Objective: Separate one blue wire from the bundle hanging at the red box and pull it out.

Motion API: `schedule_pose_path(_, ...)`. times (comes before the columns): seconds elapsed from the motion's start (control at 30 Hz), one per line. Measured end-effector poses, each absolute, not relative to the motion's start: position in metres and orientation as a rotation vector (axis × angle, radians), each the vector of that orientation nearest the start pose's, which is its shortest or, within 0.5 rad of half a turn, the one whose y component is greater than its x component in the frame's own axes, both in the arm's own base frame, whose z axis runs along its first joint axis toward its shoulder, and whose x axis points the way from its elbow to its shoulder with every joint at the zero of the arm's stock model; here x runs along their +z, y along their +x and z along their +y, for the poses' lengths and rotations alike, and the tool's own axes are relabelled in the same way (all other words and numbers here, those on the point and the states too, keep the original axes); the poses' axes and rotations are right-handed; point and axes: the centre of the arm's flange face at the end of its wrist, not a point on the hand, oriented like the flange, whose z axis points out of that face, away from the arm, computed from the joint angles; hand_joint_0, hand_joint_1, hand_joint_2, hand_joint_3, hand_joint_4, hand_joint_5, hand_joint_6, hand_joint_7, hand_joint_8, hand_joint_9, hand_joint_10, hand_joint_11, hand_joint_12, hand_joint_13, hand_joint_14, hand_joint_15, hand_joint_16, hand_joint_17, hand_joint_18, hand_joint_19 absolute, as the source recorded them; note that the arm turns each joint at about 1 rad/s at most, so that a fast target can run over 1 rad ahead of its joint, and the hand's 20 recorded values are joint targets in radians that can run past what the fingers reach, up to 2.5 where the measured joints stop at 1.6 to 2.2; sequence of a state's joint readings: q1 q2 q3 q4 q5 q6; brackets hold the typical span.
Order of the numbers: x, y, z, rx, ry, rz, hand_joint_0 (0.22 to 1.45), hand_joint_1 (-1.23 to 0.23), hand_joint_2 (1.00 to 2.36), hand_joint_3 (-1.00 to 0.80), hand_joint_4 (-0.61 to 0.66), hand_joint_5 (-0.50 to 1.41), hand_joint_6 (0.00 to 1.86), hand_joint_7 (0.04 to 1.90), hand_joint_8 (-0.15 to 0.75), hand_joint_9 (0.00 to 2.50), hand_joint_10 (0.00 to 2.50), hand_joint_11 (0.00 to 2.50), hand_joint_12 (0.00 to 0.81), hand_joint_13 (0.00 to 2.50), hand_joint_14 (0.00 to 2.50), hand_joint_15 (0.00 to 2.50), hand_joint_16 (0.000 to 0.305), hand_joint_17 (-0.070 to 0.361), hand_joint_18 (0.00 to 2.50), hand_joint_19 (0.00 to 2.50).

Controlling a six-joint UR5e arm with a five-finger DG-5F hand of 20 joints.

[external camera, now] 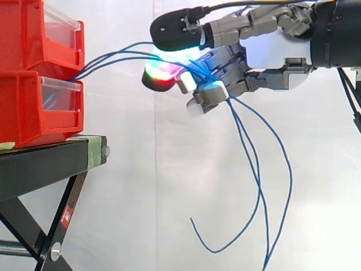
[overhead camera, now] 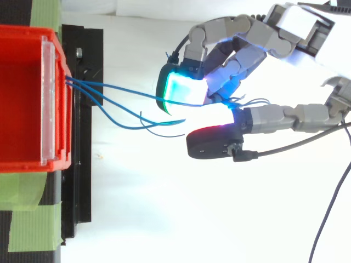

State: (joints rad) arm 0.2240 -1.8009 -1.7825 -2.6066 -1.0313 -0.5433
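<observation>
Fingers of the hand (external camera: 271,48) bend loosely about several blue wires (external camera: 107,57) (not one alone), which stretch from the red box (external camera: 28,107) and dangle loose below the palm

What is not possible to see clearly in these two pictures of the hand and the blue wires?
- Side view: how many blue wires the hand holds; its bent fingers cover them.
- Top view: the wires at the grip, lost in the glow of the fingers.
- Both views: where the wires start, hidden by the red boxes.
- Side view: one wire's end, cut by the bottom edge.
</observation>
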Motion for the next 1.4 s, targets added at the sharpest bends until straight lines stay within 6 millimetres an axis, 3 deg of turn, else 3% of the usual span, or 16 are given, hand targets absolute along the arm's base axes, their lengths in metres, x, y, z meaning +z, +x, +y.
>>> schedule_pose_path(0.2, 0.3173, 0.5732, -0.0587, 0.611, 0.977, 1.166, 0.61, -0.94, 1.03, 0.04, 0.17, -0.25, 0.74, 1.29, 0.285, 0.63, 0.02, 1.03, 0.359, 0.98, 0.0, 1.78, 0.06, 0.135, 0.41, 0.67)
schedule_pose_path(0.53, 0.3175, 0.5731, -0.0587, 0.611, 0.977, 1.166, 0.63, -0.97, 1.04, 0.01, 0.16, -0.26, 0.73, 1.3, 0.282, 0.57, 0.02, 1.05, 0.364, 0.94, 0.0, 1.78, 0.06, 0.136, 0.43, 0.68)
schedule_pose_path(0.67, 0.3174, 0.5731, -0.0586, 0.611, 0.977, 1.167, 0.6, -0.99, 1.03, -0.08, 0.16, -0.28, 0.73, 1.3, 0.279, 0.46, 0.02, 1.05, 0.369, 0.89, 0.0, 1.77, 0.062, 0.139, 0.4, 0.68)
schedule_pose_path(0.87, 0.3177, 0.5735, -0.0584, 0.613, 0.975, 1.163, 0.53, -0.92, 1.02, -0.27, 0.2, -0.26, 0.74, 1.25, 0.311, 0.57, 0.02, 1.06, 0.389, 0.93, 0.1, 1.72, 0.063, 0.142, 0.42, 0.71)
schedule_pose_path(0.97, 0.3181, 0.5739, -0.0583, 0.614, 0.973, 1.16, 0.5, -0.81, 1.01, -0.35, 0.23, -0.25, 0.74, 1.22, 0.333, 0.63, 0.02, 1.03, 0.395, 0.96, 0.18, 1.65, 0.064, 0.145, 0.46, 0.72)
schedule_pose_path(1.2, 0.3181, 0.5739, -0.0585, 0.614, 0.974, 1.159, 0.48, -0.69, 1.01, -0.41, 0.27, -0.24, 0.75, 1.19, 0.361, 0.75, 0.02, 1.04, 0.4, 1.02, 0.25, 1.59, 0.064, 0.144, 0.5, 0.75)
schedule_pose_path(1.4, 0.3182, 0.574, -0.0585, 0.614, 0.974, 1.158, 0.55, -0.7, 1.01, -0.33, 0.24, -0.22, 0.76, 1.17, 0.342, 0.84, 0.02, 1.07, 0.359, 1.11, 0.15, 1.65, 0.057, 0.129, 0.56, 0.77)
